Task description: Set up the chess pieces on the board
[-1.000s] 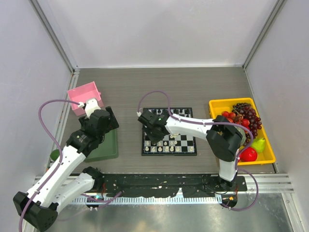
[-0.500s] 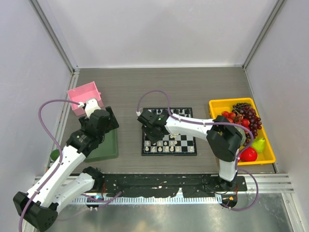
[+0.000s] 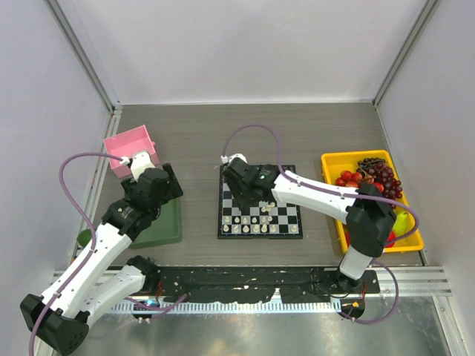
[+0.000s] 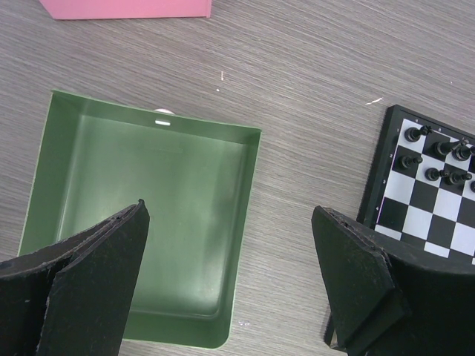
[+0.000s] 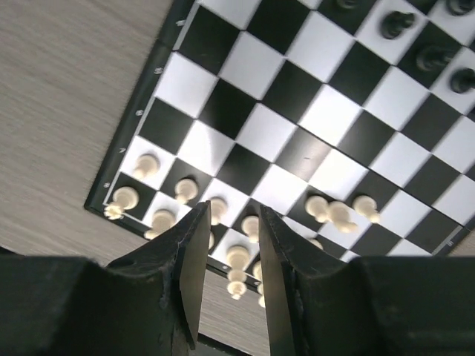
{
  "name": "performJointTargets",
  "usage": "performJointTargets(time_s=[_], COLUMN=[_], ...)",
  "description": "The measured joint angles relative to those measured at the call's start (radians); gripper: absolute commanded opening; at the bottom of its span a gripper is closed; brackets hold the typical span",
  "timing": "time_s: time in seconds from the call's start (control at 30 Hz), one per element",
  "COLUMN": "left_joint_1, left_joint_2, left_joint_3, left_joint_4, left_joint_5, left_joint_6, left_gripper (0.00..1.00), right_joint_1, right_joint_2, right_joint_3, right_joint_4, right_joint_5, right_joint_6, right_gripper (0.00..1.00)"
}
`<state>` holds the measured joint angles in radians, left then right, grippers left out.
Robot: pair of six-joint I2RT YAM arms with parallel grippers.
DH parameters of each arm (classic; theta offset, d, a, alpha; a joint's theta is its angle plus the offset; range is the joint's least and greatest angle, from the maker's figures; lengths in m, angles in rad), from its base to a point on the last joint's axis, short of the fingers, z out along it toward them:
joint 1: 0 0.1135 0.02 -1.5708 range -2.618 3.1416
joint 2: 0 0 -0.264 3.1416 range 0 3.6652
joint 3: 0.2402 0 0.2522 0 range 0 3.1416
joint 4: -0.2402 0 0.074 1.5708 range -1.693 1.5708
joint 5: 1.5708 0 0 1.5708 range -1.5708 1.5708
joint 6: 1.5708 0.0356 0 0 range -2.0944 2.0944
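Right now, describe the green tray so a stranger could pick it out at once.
Find the chessboard at the centre, then look left of it. The green tray lies there, just nearer than the pink box; it alone is dark green, shallow and square.

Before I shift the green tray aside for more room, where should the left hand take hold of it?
Take the green tray by its thin upright wall nearest the board, coming straight down. It is shallow and lies flat, so only the rim offers a hold, and the open left hand hangs astride that wall, likely needing no turn.
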<state>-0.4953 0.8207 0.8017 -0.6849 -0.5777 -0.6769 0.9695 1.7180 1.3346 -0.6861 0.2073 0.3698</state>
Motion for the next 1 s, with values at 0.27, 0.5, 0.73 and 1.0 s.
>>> performJointTargets(time_s=[0.27,0.5,0.73,1.0], left_joint_1=[0.0,0.0,0.0,0.0], left_joint_2=[0.008,0.013,0.024,0.023], left_joint_3=[0.0,0.0,0.0,0.0], left_joint_4=[0.005,0.007,0.008,0.008], left_joint_5=[0.005,0.007,0.014,0.014], left_joint_6=[0.0,0.0,0.0,0.0], left_gripper=[0.99,1.0,1.0,0.99], right_joint_1=[-0.116,-0.216,-0.252,-0.251], right_joint_2=[-0.076,-0.145,-0.17,-0.136], right_joint_3=[-0.102,-0.193,-0.211,-0.218], right_joint_4=[-0.003,-0.012,0.004,0.035], right_joint_5=[0.044,0.045,0.008,-0.045], right_joint_6=[0.049,0.056,0.055,0.057], right_gripper=[0.38,0.38,0.37,0.36])
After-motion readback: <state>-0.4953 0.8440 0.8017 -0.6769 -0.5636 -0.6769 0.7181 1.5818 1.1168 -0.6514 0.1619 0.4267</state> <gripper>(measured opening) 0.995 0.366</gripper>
